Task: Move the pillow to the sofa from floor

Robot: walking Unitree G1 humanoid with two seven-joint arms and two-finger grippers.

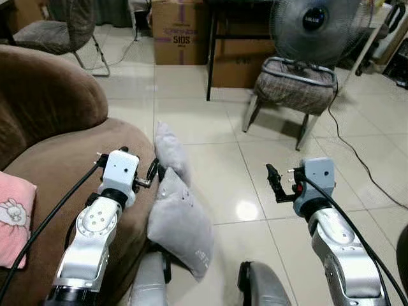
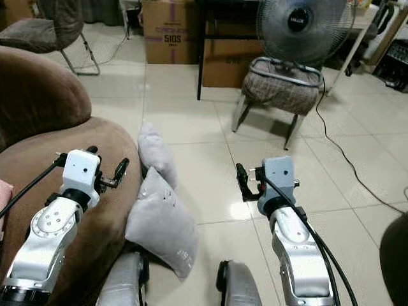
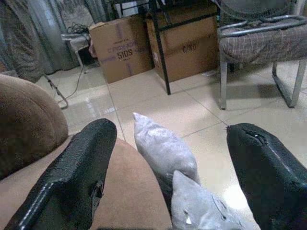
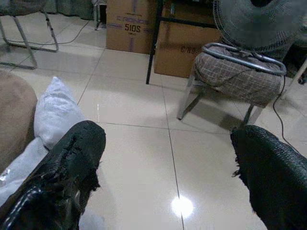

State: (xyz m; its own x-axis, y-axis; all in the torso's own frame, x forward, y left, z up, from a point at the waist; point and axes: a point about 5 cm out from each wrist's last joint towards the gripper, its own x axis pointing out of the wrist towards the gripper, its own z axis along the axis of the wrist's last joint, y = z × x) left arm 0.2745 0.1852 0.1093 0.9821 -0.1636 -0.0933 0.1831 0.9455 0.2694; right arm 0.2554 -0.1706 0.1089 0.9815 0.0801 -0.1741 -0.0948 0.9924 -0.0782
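Brown sofa (image 1: pixel 57 146) sat under and to the outer side of the left gripper (image 1: pixel 155 172), its rounded seat edge running just below the fingers. Tiled floor (image 1: pixel 242 172) lay under the right gripper (image 1: pixel 273 185).

Two grey pillows sat on the floor against the sofa's front edge. Near pillow (image 1: pixel 182 223) stood tilted just below and inward of the left gripper, leaning on the sofa. Far pillow (image 1: pixel 171 152) was just ahead of that gripper, upright against the sofa, touching the near one. Neither was held.

Ahead of the right gripper, well apart: a chair (image 1: pixel 293 89) with a fan (image 1: pixel 319 25) standing on it, cord (image 1: pixel 357 156) trailing over the floor to the gripper's outer side. Cardboard boxes (image 1: pixel 182 32) stood further back.

Pink cushion (image 1: pixel 14 217) lay on the sofa seat, outward of the left arm.

Left gripper was open, fingers (image 3: pixel 72 177) wide apart, hovering over the sofa edge, near pillow between them in the wrist view. Right gripper was open too, fingers (image 4: pixel 62 177) spread, holding nothing, above bare tile well outward from the pillows.
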